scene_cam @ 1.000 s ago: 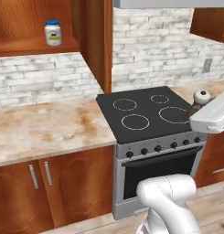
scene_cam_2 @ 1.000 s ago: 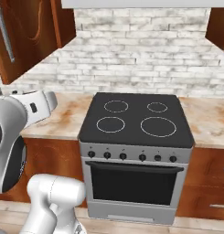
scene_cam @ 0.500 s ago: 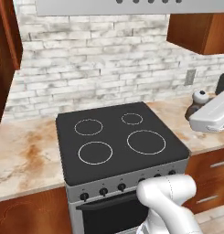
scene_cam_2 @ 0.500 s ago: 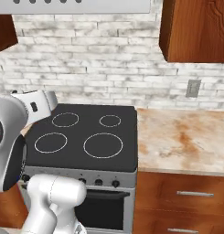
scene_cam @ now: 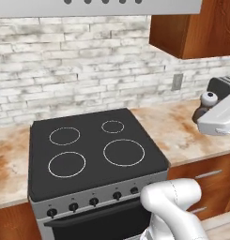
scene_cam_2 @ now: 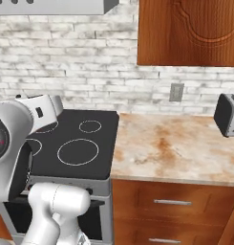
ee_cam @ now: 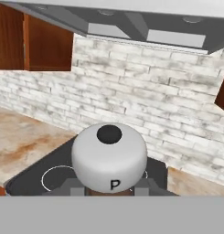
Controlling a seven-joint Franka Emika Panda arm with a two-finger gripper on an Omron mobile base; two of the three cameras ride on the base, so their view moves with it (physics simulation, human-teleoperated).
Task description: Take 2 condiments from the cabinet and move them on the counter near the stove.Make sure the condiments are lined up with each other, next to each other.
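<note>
Shaker (ee_cam: 109,157), dark brown below a pale domed cap marked with a black dot and the letter P, sits clamped in the claw (ee_cam: 109,191), whose jaws are drawn in narrow against its sides. In the hand view the cap rises right in front of the camera, upright, with the two dark finger tips flanking the brown body at the bottom edge. In the left base view the same shaker (scene_cam: 206,103) shows at the right edge, its pale cap up, just beyond the white end of the arm and lifted above the table (scene_cam: 182,131) to the right of the stove (scene_cam: 88,150); whether its base touches the stone cannot be told from there.

Behind the held shaker in the hand view lies the black glass of the stove (ee_cam: 35,176) with white ring burners. The stove's steel front carries a row of black knobs (scene_cam: 94,202). Beige stone with rust-brown blotches runs along both sides of the stove, and its stretch right of the stove (scene_cam_2: 171,148) carries a grey toaster (scene_cam_2: 227,114) at its far end. A white brick wall (scene_cam: 88,65) stands behind the stove, with a socket (scene_cam_2: 176,91) set in it to the stove's right. Above the stove hangs a grey hood (ee_cam: 145,27). A reddish-brown wall cabinet (scene_cam_2: 190,31) hangs up and to the right of the stove. Wooden drawers with silver handles (scene_cam_2: 172,202) sit under the stone beside the stove.
</note>
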